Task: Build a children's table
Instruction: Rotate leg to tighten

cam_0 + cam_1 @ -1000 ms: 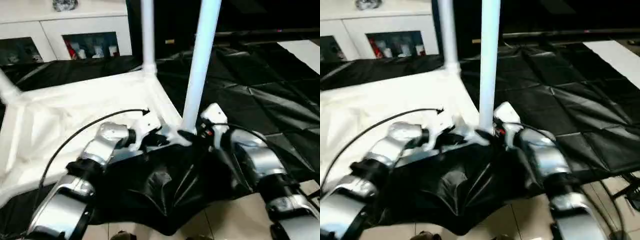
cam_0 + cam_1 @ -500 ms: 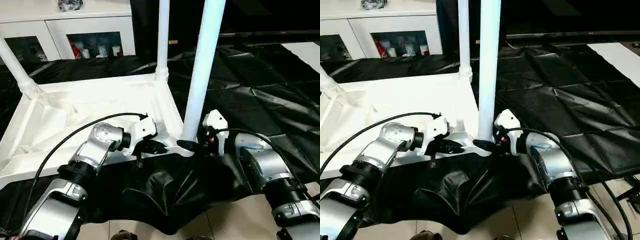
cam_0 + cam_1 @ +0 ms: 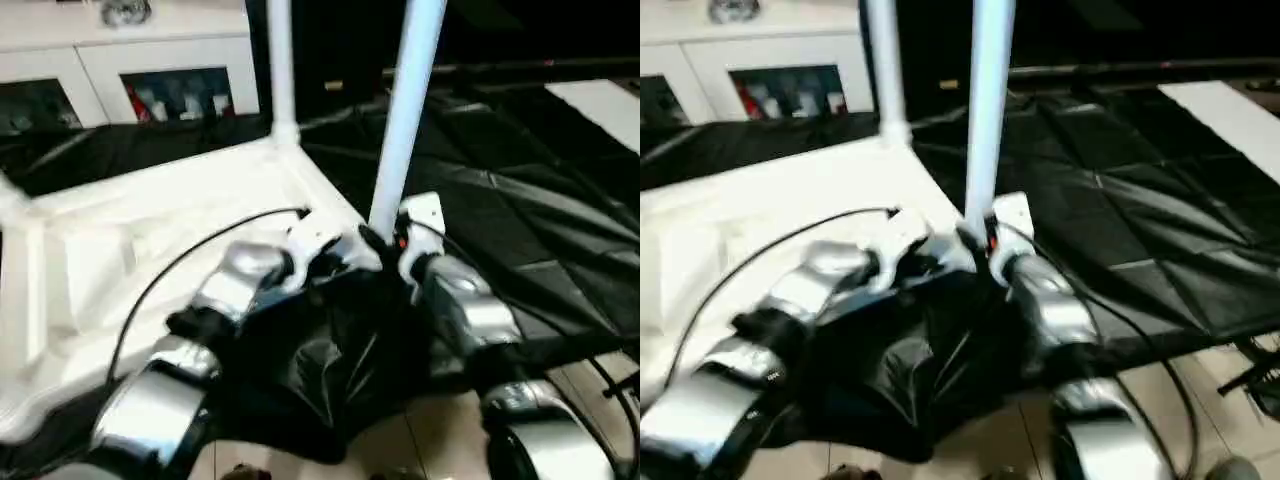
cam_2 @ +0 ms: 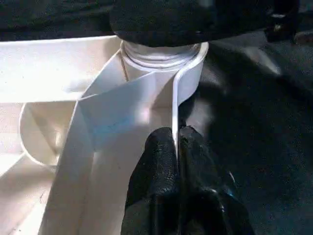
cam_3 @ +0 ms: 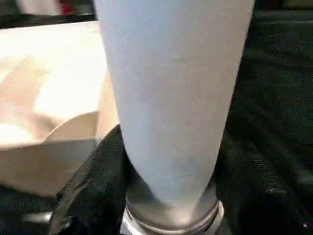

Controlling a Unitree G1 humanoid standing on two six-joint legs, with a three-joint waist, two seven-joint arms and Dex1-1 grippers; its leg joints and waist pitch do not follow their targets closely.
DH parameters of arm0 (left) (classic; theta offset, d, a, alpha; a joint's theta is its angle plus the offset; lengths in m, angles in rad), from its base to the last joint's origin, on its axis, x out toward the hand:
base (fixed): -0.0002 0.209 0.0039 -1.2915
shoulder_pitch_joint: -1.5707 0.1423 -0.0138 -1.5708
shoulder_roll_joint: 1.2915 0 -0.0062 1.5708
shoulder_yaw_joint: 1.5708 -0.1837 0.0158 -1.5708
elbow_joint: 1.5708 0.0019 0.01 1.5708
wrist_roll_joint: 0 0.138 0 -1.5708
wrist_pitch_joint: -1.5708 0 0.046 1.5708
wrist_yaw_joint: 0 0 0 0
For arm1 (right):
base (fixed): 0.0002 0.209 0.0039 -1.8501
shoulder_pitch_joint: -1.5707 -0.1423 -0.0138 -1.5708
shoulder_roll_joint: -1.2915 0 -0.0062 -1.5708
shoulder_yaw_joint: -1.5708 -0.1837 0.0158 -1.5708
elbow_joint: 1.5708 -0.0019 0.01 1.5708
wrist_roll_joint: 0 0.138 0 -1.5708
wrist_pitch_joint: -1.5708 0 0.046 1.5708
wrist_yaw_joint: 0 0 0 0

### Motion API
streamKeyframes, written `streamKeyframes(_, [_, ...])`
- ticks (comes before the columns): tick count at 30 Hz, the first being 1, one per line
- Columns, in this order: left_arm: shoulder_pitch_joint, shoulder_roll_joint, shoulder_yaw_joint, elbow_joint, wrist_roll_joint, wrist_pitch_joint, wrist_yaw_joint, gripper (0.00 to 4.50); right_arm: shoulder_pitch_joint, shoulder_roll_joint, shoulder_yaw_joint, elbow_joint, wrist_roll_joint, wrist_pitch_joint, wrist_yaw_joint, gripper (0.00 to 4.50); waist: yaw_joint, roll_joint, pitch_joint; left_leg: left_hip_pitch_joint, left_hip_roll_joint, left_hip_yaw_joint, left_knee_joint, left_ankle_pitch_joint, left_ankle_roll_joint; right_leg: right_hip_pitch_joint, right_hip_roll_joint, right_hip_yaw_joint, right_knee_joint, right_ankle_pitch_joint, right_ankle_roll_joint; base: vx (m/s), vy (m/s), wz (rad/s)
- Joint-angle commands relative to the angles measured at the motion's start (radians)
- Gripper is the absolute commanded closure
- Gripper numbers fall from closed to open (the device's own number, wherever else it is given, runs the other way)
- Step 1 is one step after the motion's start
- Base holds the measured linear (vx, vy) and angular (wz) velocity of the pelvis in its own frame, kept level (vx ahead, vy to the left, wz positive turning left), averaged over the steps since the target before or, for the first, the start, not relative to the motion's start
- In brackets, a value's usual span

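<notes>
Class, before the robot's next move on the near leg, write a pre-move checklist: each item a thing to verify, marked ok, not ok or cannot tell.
1. Left gripper pinches the tabletop rim beside the corner socket: ok.
2. Right gripper fingers flank the near leg base: ok.
3. Right gripper clamped firmly on that leg: cannot tell.
4. Near leg upright in its socket: ok.
5. Near leg fully seated: cannot tell.
6. Far leg standing in its corner: ok.

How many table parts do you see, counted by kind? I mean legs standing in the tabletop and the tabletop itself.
Legs standing upright in corner sockets: 2, the near leg and the far leg
Tabletop, underside up: 1
Total: 3
</notes>
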Motion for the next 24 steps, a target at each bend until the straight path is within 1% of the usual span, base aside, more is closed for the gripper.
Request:
streamKeyframes(1, [-0.039,-0.039,0.01,-0.011,-0.009,-0.036,0.038,4.5,0.009,0.065,0.077,0.054,-0.015,0.001,0.03,2.07,-0.001,-0.007,-0.07,0.03,0.027,-0.022,-0.071,-0.301,0.006,0.035,-0.066,0.041,-0.094,-0.306,-0.197,0.0,0.0,0.0])
streamKeyframes(2, [-0.038,-0.044,0.008,-0.013,-0.013,-0.043,0.027,4.5,0.007,0.074,0.08,0.057,-0.02,-0.006,0.037,1.86,0.001,-0.009,-0.07,0.027,0.026,-0.021,-0.07,-0.286,0.016,0.037,-0.065,0.041,-0.092,-0.289,-0.199,0.0,0.0,0.0])
streamKeyframes(3, [-0.038,-0.044,0.008,-0.013,-0.013,-0.043,0.027,4.5,0.007,0.074,0.08,0.057,-0.02,-0.006,0.038,1.74,0.001,-0.008,-0.071,0.028,0.026,-0.021,-0.07,-0.281,0.02,0.037,-0.066,0.042,-0.091,-0.282,-0.202,0.0,0.0,0.0])
streamKeyframes(4, [-0.027,-0.041,0.001,-0.024,-0.017,-0.056,-0.005,4.5,0.005,0.078,0.076,0.052,-0.015,-0.007,0.068,1.65,0.001,-0.008,-0.071,0.026,0.027,-0.021,-0.07,-0.274,0.025,0.039,-0.065,0.041,-0.09,-0.272,-0.205,0.0,0.0,0.0])
streamKeyframes(5, [-0.024,-0.039,-0.002,-0.028,-0.018,-0.057,-0.015,4.5,0.005,0.077,0.076,0.05,-0.015,-0.008,0.076,1.62,0.0,-0.012,-0.07,0.027,0.027,-0.021,-0.071,-0.277,0.029,0.038,-0.065,0.041,-0.09,-0.276,-0.206,0.0,0.0,0.0])
streamKeyframes(6, [-0.021,-0.037,-0.003,-0.028,-0.017,-0.06,-0.019,4.5,0.003,0.072,0.081,0.052,-0.019,-0.012,0.082,1.53,0.0,-0.01,-0.069,0.026,0.027,-0.022,-0.071,-0.28,0.03,0.039,-0.065,0.041,-0.09,-0.286,-0.206,0.0,0.0,0.0])
streamKeyframes(7, [-0.017,-0.032,-0.006,-0.03,-0.017,-0.068,-0.027,4.5,0.002,0.063,0.09,0.051,-0.027,-0.019,0.093,1.27,0.0,-0.009,-0.069,0.027,0.027,-0.021,-0.071,-0.284,0.029,0.039,-0.065,0.04,-0.091,-0.293,-0.204,0.0,0.0,0.0])
streamKeyframes(8, [-0.011,-0.026,-0.008,-0.033,-0.017,-0.073,-0.04,4.5,0.003,0.052,0.097,0.048,-0.03,-0.023,0.111,1.27,0.0,-0.009,-0.068,0.028,0.028,-0.021,-0.072,-0.291,0.027,0.037,-0.066,0.041,-0.092,-0.305,-0.202,0.0,0.0,0.0])
streamKeyframes(10, [0.003,-0.011,-0.014,-0.042,-0.019,-0.087,-0.075,4.5,0.005,0.024,0.111,0.037,-0.037,-0.034,0.158,1.27,0.0,-0.01,-0.069,0.026,0.028,-0.022,-0.072,-0.291,0.028,0.04,-0.066,0.04,-0.092,-0.308,-0.199,0.0,0.0,0.0])
streamKeyframes(11, [0.016,0.004,-0.023,-0.053,-0.02,-0.099,-0.112,4.5,0.014,-0.002,0.122,0.018,-0.036,-0.039,0.213,1.27,-0.001,-0.011,-0.069,0.024,0.028,-0.023,-0.072,-0.289,0.031,0.042,-0.066,0.041,-0.091,-0.302,-0.2,0.0,0.0,0.0])
streamKeyframes(12, [0.018,0.007,-0.024,-0.055,-0.02,-0.099,-0.117,4.5,0.015,-0.006,0.124,0.015,-0.036,-0.04,0.222,1.27,-0.002,-0.012,-0.068,0.022,0.028,-0.023,-0.072,-0.288,0.033,0.043,-0.066,0.04,-0.091,-0.3,-0.2,0.0,0.0,0.0])
streamKeyframes(16, [0.049,0.047,-0.043,-0.081,-0.023,-0.124,-0.202,4.5,0.049,-0.087,0.161,-0.05,-0.035,-0.046,0.385,1.27,0.002,-0.013,-0.07,0.025,0.028,-0.02,-0.069,-0.269,0.05,0.045,-0.065,0.042,-0.089,-0.273,-0.208,0.0,0.0,0.0])
streamKeyframes(18, [0.059,0.063,-0.048,-0.093,-0.027,-0.126,-0.237,4.5,0.064,-0.117,0.17,-0.077,-0.026,-0.042,0.45,1.27,0.003,-0.01,-0.069,0.025,0.03,-0.019,-0.069,-0.262,0.054,0.045,-0.064,0.042,-0.087,-0.259,-0.217,0.0,0.0,0.0])
streamKeyframes(19, [0.072,0.082,-0.057,-0.109,-0.031,-0.132,-0.281,4.5,0.08,-0.148,0.174,-0.106,-0.008,-0.03,0.516,1.27,0.005,-0.012,-0.07,0.026,0.031,-0.019,-0.069,-0.262,0.056,0.045,-0.063,0.042,-0.086,-0.251,-0.222,0.0,0.0,0.0])
streamKeyframes(20, [0.082,0.096,-0.064,-0.123,-0.035,-0.142,-0.317,4.5,0.09,-0.171,0.177,-0.126,0.004,-0.024,0.559,1.27,0.007,-0.012,-0.068,0.025,0.032,-0.019,-0.07,-0.267,0.059,0.045,-0.063,0.041,-0.087,-0.258,-0.225,0.0,0.0,0.0])
streamKeyframes(21, [0.09,0.107,-0.069,-0.134,-0.039,-0.151,-0.345,4.5,0.097,-0.187,0.181,-0.14,0.013,-0.02,0.59,1.27,0.01,-0.011,-0.069,0.027,0.034,-0.019,-0.07,-0.269,0.06,0.046,-0.064,0.042,-0.086,-0.259,-0.225,0.0,0.0,0.0])
streamKeyframes(22, [0.097,0.115,-0.072,-0.144,-0.043,-0.151,-0.367,4.5,0.103,-0.201,0.184,-0.153,0.019,-0.016,0.614,1.27,0.009,-0.013,-0.068,0.027,0.034,-0.017,-0.07,-0.273,0.06,0.043,-0.063,0.042,-0.086,-0.264,-0.227,0.0,0.0,0.0])
streamKeyframes(23, [0.107,0.124,-0.075,-0.161,-0.048,-0.151,-0.394,4.5,0.11,-0.218,0.188,-0.169,0.025,-0.011,0.644,1.27,0.01,-0.011,-0.067,0.027,0.034,-0.017,-0.071,-0.283,0.055,0.041,-0.063,0.042,-0.088,-0.282,-0.227,0.0,0.0,0.0])
streamKeyframes(24, [0.119,0.136,-0.08,-0.182,-0.056,-0.149,-0.427,4.5,0.118,-0.239,0.193,-0.186,0.03,-0.01,0.676,1.27,0.011,-0.013,-0.067,0.03,0.036,-0.018,-0.072,-0.289,0.052,0.041,-0.063,0.041,-0.089,-0.293,-0.225,0.0,0.0,0.0])
